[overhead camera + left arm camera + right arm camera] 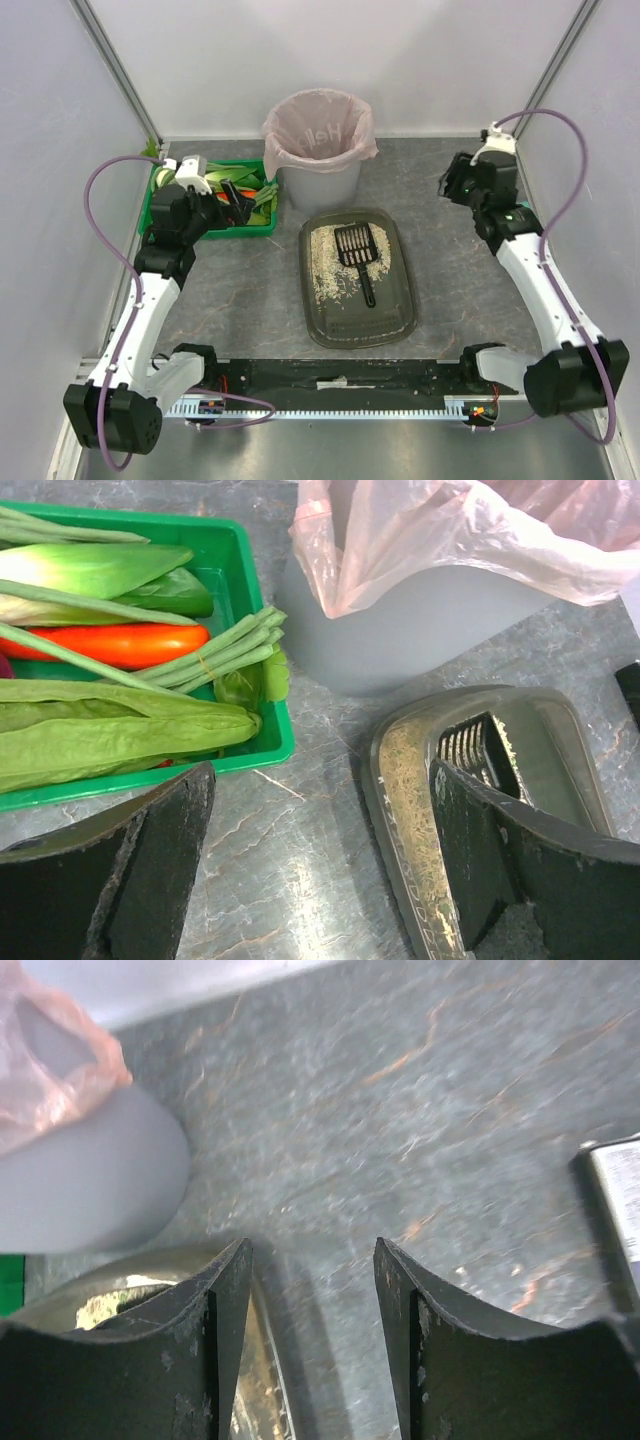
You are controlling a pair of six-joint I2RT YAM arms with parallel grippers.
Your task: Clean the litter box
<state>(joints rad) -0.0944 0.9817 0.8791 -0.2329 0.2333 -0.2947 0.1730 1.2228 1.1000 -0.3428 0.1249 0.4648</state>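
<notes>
Litter box sits mid-table, beige litter banked in its far half, black scoop lying in it, handle toward the bases. Left gripper hangs wide open and empty by the green crate. Right gripper is spread too, holding nothing. The risk ahead: a shallow pinch on that thin handle could tip litter onto the table short of the bagged bin.

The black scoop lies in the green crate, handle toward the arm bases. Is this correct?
No. In the top external view the black scoop lies in the litter box, not the green crate; its handle does point toward the arm bases.
</notes>
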